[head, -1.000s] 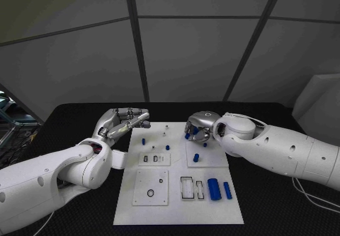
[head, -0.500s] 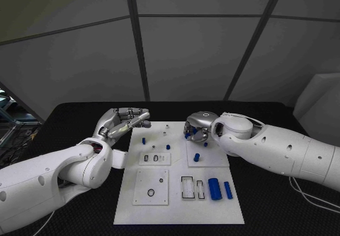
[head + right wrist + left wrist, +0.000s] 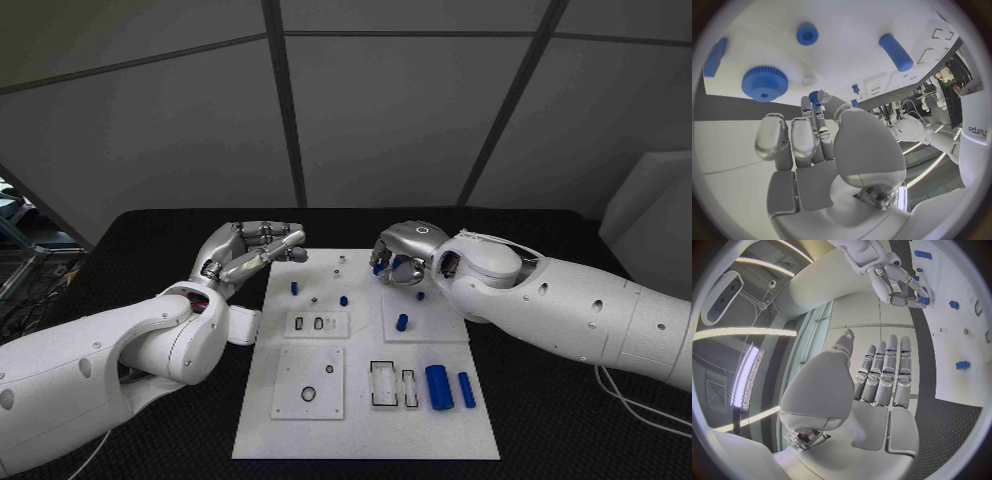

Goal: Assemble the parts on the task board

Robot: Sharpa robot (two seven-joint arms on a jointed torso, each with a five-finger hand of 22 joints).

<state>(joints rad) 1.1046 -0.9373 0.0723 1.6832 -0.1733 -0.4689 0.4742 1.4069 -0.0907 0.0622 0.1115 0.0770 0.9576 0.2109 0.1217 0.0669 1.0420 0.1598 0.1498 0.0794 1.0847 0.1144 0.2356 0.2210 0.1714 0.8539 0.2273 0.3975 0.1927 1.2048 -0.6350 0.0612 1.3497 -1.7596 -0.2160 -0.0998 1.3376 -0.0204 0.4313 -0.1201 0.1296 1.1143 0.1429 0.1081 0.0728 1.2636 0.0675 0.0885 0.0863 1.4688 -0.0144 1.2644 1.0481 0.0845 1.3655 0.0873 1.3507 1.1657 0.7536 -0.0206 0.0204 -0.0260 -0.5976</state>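
Black table (image 3: 173,235); blue gear (image 3: 764,83) under right robot hand (image 3: 811,145).

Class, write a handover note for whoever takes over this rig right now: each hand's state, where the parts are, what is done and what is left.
Left hand: holds nothing, fingers straight, at the task board's far left edge.
Right hand: over the far right of the board, pinching a small blue part.
Parts: blue gear lies by the right hand; short cylinder mid-right; two big cylinders near right; small pegs stand mid-left.
Done: apparently only the standing pegs.
Left: seat the pinched part, then the loose pieces.
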